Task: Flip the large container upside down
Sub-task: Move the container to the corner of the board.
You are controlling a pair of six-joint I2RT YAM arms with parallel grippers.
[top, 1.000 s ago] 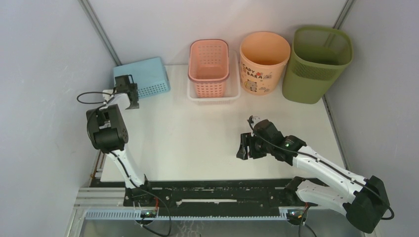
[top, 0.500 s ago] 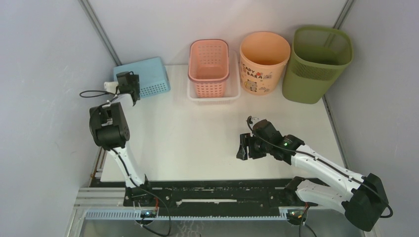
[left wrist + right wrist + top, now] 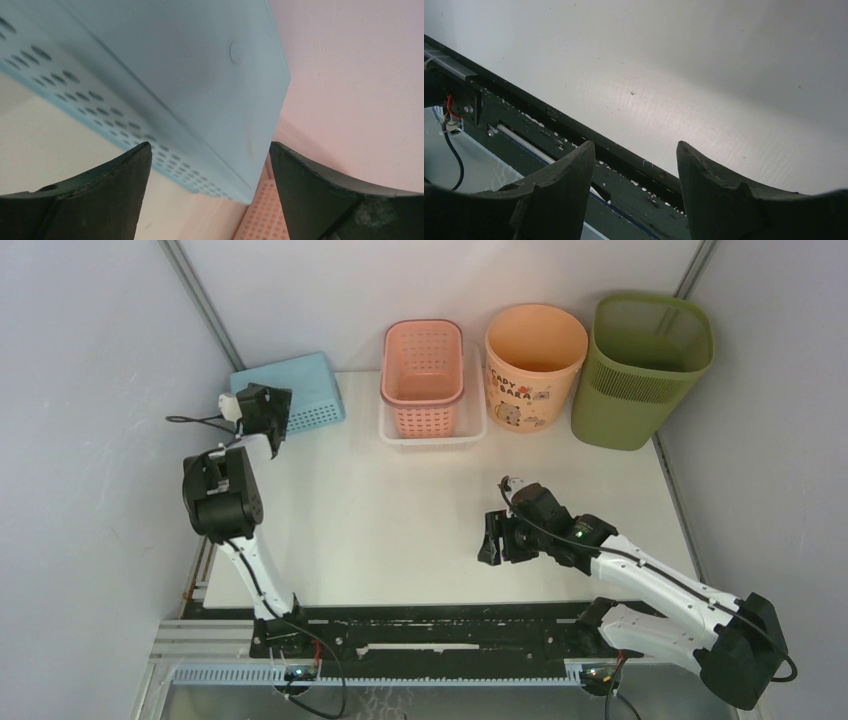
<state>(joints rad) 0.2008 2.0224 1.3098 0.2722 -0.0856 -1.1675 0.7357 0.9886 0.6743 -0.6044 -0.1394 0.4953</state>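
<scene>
The large container, a tall olive-green bin (image 3: 643, 367) with a mesh upper band, stands upright with its mouth up at the table's far right corner. My left gripper (image 3: 272, 410) is open and empty at the far left, right beside an upside-down blue basket (image 3: 290, 393), which fills the left wrist view (image 3: 165, 85). My right gripper (image 3: 493, 537) is open and empty low over the table's near middle, far from the bin. The right wrist view shows only bare table (image 3: 704, 65) and the base rail (image 3: 574, 145) between my fingers.
A round peach bucket (image 3: 534, 365) with cartoon print stands just left of the green bin. A pink perforated basket (image 3: 423, 375) sits in a white tray (image 3: 478, 430) at the back middle. Walls close in on the left, right and back.
My left gripper has risen and turned toward the blue basket's near side. My right arm has barely moved.
</scene>
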